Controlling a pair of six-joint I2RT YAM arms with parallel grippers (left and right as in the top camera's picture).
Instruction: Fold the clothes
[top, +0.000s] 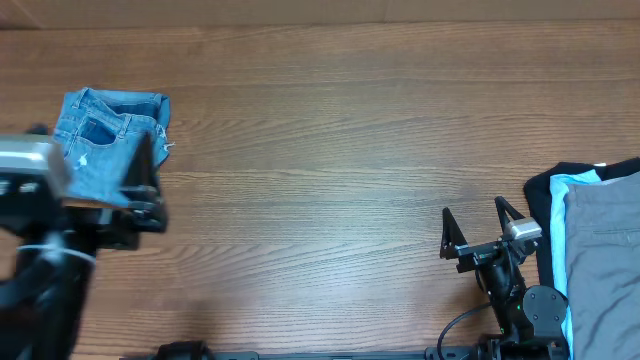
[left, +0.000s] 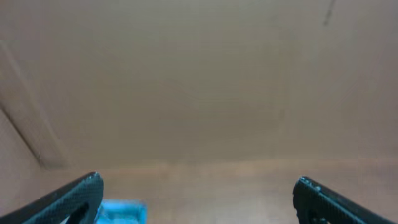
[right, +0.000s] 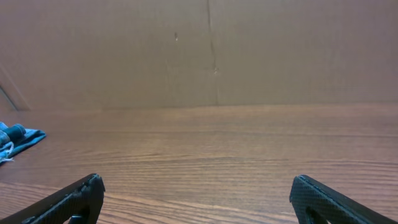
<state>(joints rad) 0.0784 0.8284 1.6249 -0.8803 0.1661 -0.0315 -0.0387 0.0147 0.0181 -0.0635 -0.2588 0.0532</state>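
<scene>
A pair of light blue denim jeans (top: 105, 145) is lying at the far left of the wooden table (top: 330, 120), bunched into a compact, roughly square bundle with a stitched pocket facing up and a frayed edge showing at its right side. It is looking folded already, though a little loose at that right edge.

The left gripper (left: 198, 183) is hanging high above the table with its jaws standing wide and nothing between them. In the left wrist view, which is blurred, a patch of blue denim is showing low beside the left finger, so the arm is probably sitting above the cloth rather than pressing on it.

The right gripper (top: 471, 210) is resting near the front right of the table, well apart from the jeans, its jaws also wide and empty. Beside it, a grey garment (top: 605, 250) is lying over a pale cyan garment (top: 560, 200) and a black garment (top: 538, 190).

The step in hand is likely drawing the left arm back to rest. Doing it well means keeping the left jaws wide and bringing the arm back clear of the jeans.
</scene>
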